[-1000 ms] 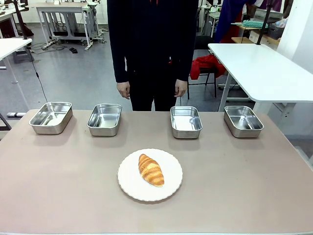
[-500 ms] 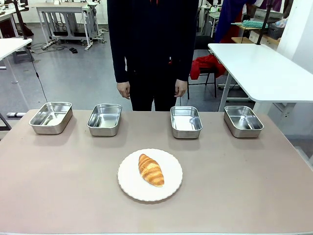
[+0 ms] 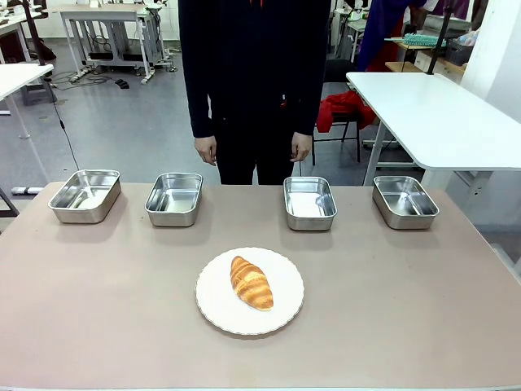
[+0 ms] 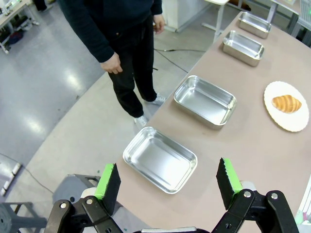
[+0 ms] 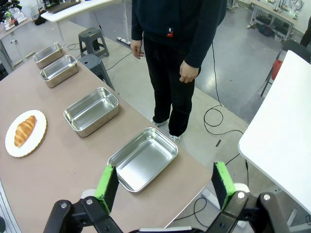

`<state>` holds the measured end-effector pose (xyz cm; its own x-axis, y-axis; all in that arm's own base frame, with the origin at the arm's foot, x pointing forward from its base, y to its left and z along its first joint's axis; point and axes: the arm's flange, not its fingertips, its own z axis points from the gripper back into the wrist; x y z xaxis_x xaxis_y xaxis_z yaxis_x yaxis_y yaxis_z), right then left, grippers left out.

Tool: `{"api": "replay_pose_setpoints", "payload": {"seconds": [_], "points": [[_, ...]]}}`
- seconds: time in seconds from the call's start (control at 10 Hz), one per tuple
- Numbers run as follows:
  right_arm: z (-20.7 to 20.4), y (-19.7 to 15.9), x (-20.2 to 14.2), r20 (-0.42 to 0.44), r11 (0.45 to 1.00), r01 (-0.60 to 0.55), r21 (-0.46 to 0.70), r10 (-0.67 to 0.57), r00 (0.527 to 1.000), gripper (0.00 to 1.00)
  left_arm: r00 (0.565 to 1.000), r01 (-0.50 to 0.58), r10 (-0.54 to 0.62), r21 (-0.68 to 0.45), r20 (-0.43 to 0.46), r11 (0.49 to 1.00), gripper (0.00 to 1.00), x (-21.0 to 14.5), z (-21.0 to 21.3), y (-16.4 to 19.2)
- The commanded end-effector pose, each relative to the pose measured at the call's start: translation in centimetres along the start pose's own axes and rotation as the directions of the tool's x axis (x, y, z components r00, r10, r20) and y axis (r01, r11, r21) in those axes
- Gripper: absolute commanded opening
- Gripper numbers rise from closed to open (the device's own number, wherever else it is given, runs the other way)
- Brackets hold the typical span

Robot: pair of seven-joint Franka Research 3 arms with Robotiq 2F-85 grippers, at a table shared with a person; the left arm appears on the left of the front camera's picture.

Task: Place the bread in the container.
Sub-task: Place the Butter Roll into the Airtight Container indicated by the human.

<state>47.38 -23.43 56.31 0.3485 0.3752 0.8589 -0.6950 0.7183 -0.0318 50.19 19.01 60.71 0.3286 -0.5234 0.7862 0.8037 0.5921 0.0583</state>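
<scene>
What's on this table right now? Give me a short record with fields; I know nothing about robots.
Bread: golden-brown ridged croissant, lying on the round white plate on the beige table.
Containers: four shallow rectangular stainless-steel trays, all empty, in a row at the far side: far-left tray, mid-left tray, mid-right tray, far-right tray.
Person: standing behind the table, hands hanging down.
Left gripper: open, holding nothing.
Right gripper: open, holding nothing.
Status: croissant not yet in any tray.
</scene>
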Motion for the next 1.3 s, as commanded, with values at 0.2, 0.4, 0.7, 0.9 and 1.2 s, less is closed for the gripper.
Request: {"api": "replay_pose_setpoints", "payload": {"seconds": [0.2,0.4,0.7,0.9,1.2], "points": [[-0.02,0.10,0.21,0.003,1.000,-0.004,0.001,0.004,1.000,1.00,1.000,-0.007,0.007,0.006,0.016,1.000,1.00,0.03,-0.02,0.01],[-0.02,0.10,0.21,0.003,1.000,-0.004,0.001,0.004,1.000,1.00,1.000,-0.007,0.007,0.006,0.016,1.000,1.00,0.03,-0.02,0.01],[-0.02,0.10,0.21,0.003,1.000,-0.004,0.001,0.004,1.000,1.00,1.000,-0.007,0.007,0.006,0.016,1.000,1.00,0.03,-0.02,0.01],[-0.02,0.10,0.21,0.003,1.000,-0.004,0.001,0.004,1.000,1.00,1.000,-0.007,0.007,0.006,0.016,1.000,1.00,0.03,-0.02,0.01],[-0.02,0.10,0.21,0.003,1.000,-0.004,0.001,0.004,1.000,1.00,1.000,-0.007,0.007,0.006,0.016,1.000,1.00,0.03,-0.02,0.01]]}}
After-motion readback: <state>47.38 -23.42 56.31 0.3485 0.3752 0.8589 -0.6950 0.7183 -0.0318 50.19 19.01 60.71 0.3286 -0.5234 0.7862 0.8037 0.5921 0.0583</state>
